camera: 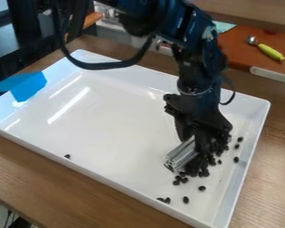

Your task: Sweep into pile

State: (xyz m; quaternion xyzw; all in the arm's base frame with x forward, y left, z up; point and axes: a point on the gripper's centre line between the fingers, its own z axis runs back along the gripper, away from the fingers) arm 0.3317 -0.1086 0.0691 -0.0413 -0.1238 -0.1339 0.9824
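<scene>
From where I stand, the black gripper (pixel 196 143) hangs down in the right part of the white tray (pixel 109 124), its fingers clamped on a silvery ridged metal bar (pixel 179 156). The bar pokes out to the picture's left of it, tilted, its free end low near the tray floor. Right beside the bar and under the gripper, small dark beans (pixel 197 168) lie bunched in a loose heap. A few more are scattered around that, toward the tray's near edge and right-hand wall, and one stray bean (pixel 67 156) sits well apart by the near wall at left. Blue tape (pixel 29 88) covers part of the tray's left rim. The tray rests on a wooden table (pixel 55 178); beyond it lies a spoon with a yellow-green handle (pixel 270 52).
</scene>
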